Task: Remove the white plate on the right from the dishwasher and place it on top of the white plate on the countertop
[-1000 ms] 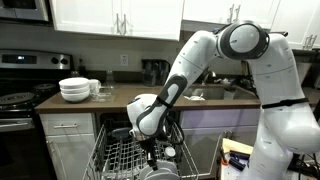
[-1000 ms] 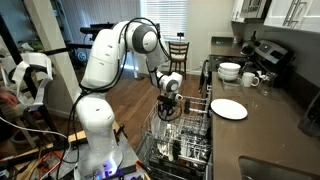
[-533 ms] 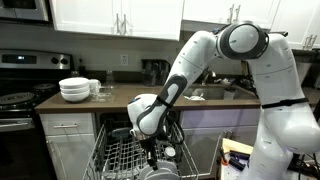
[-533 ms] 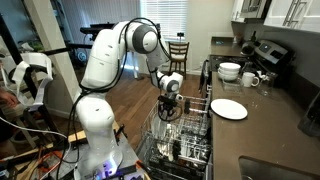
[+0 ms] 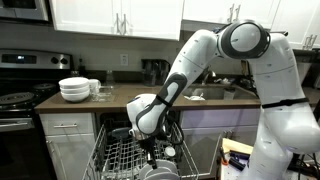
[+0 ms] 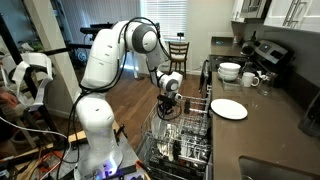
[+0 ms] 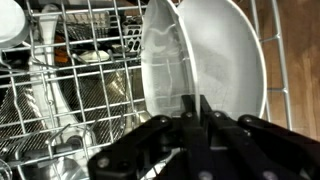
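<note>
The big white robot arm bends down into the open dishwasher under the long brown worktop. The step in hand looks like the grab, because the plate is not out yet.

In the wrist view, two white plates stand on edge, side by side, in the wire rack. The jaws are pressed together on a rim, and it looks like the rim of the left plate, just beside the right plate. The flat plate lies on the worktop near a stack of bowls, well apart from the rack.

Next, I think the arm must lift the left plate straight up so it does not bump its neighbour or the wires. Then it must carry the plate over and lay it on the flat plate.

I cannot see any words or labels to read.
</note>
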Available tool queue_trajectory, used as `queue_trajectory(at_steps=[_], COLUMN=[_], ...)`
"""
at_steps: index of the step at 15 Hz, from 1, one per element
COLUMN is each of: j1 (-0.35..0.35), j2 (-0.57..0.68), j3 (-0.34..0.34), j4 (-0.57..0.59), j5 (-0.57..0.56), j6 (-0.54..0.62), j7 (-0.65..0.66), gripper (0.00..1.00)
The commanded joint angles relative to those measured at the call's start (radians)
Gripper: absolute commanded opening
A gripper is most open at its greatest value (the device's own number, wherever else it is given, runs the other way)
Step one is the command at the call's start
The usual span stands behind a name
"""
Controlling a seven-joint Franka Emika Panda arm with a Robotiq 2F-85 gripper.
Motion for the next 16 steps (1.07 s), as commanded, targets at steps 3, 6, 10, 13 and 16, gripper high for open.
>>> queue_trajectory(at_steps=[3,6,10,13,16], j1=[-0.024,-0.035,-0.044,-0.038,-0.030], j2=[-0.029,-0.045,-0.083,-0.124,-0.166], j3=[0.016,0.024,0.033,0.031,0.029], j4=[-0.007,-0.016,-0.031,-0.043,-0.053], j5=[0.037,0.052,0.083,0.094,0.098], j6=[-0.036,-0.046,-0.076,-0.109,-0.141], j7=[-0.041,-0.061,-0.084,-0.076,-0.071], gripper=[0.03,0.03,0.02,0.03,0.03])
